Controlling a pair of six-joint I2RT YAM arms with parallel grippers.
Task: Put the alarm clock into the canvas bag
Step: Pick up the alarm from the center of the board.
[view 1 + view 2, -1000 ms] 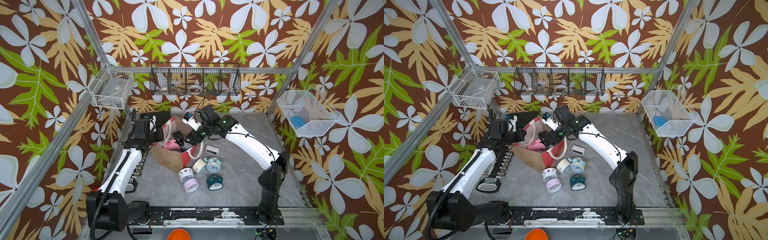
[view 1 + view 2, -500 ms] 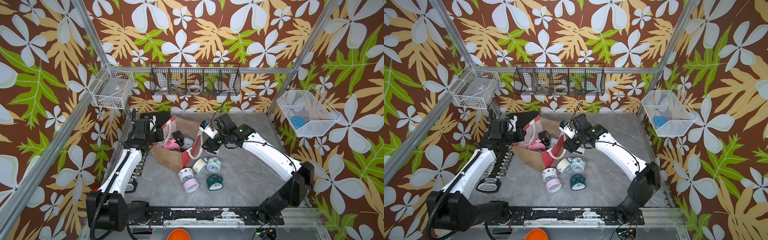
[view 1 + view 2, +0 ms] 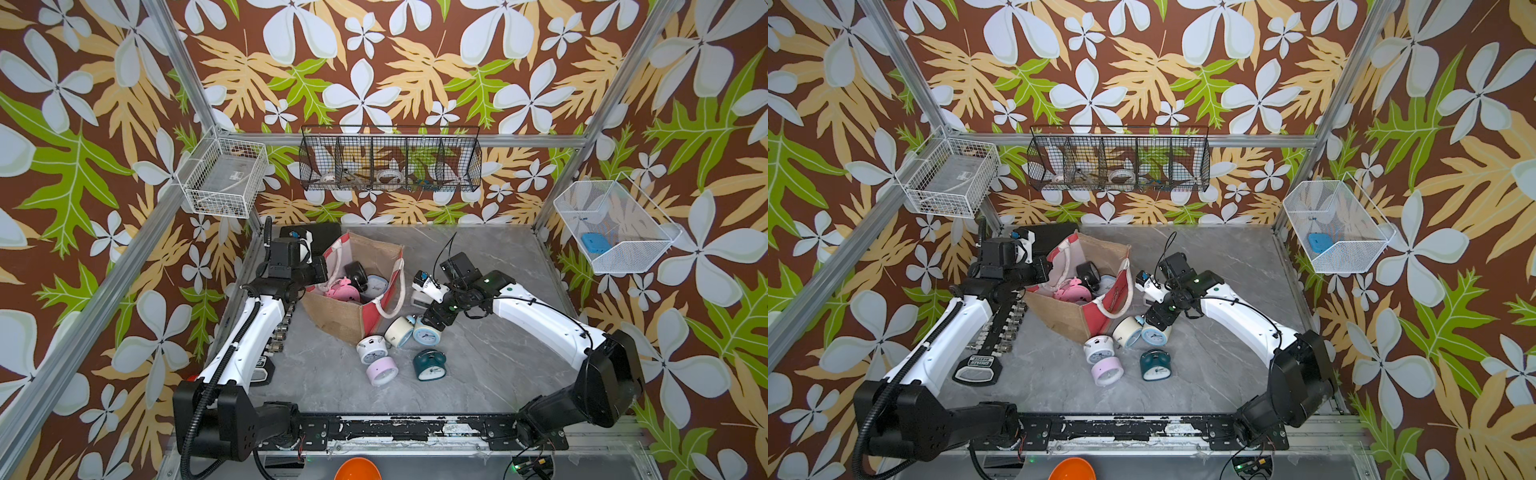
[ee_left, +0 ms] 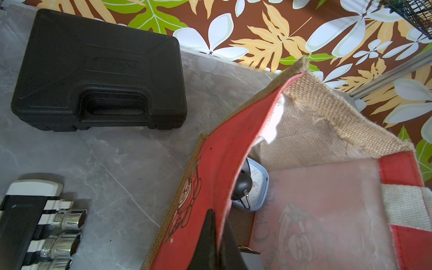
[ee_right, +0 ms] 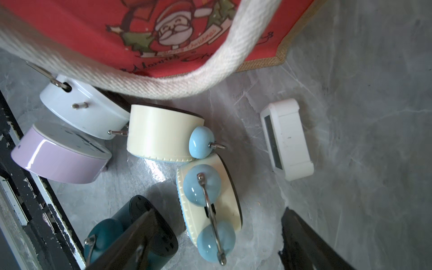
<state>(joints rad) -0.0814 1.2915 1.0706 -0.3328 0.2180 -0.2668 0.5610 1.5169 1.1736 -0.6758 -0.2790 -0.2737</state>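
The canvas bag (image 3: 336, 313) (image 3: 1059, 309) stands open at mid-table, with a pink, a black and a blue clock inside. My left gripper (image 4: 216, 218) is shut on the rim of its red panel (image 4: 205, 168). My right gripper (image 5: 219, 210) (image 3: 436, 320) hangs open just right of the bag. Between its spread fingers a cream alarm clock with pale blue bells (image 5: 208, 201) (image 3: 426, 332) lies on the table, untouched. A second cream clock (image 5: 161, 133), a white clock (image 3: 371, 349), a lilac clock (image 3: 382, 371) and a teal clock (image 3: 430, 365) lie close around it.
A white digital clock (image 5: 286, 138) lies just behind the right gripper. A black plastic case (image 4: 98, 70) sits behind the bag and a socket rail (image 4: 60, 233) lies under the left arm. Wire baskets (image 3: 390, 162) hang on the walls.
My right arm has swung from above the bag's mouth to the right and down over the clocks in front of the bag. The left arm and the bag have not moved.
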